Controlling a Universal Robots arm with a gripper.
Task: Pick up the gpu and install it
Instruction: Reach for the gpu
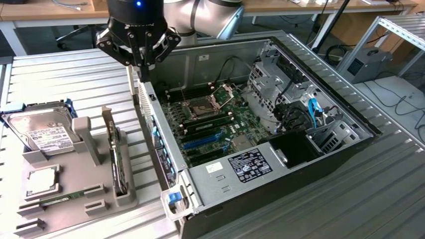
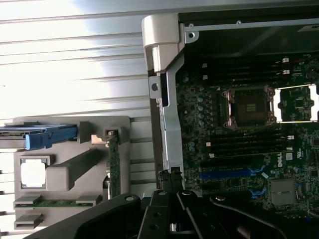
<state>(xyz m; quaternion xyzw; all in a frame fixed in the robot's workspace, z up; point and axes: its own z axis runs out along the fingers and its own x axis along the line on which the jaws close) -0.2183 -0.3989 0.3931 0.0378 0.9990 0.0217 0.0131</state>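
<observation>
The gpu [image 1: 118, 160] stands on its edge in a slot of the grey holder [image 1: 93, 172] at the exterior view's left, with its metal bracket end pointing up and away. In the wrist view the gpu [image 2: 113, 167] appears as a thin dark green strip in the holder [image 2: 124, 132]. My gripper [image 1: 142, 71] hangs above the near side wall of the open computer case [image 1: 169, 149], off to the side of the gpu and well above it. Its fingers are shut and hold nothing. In the wrist view my gripper [image 2: 171, 183] hovers over the case wall [image 2: 169, 124].
Inside the case lies the motherboard [image 1: 212, 122] with blue card slots [image 1: 199, 143], an open processor socket [image 1: 199, 108] and cables at the exterior view's right. The holder also carries a hard drive [image 1: 43, 133], a processor [image 1: 41, 182] and a memory stick [image 1: 56, 200]. Ribbed metal table all around.
</observation>
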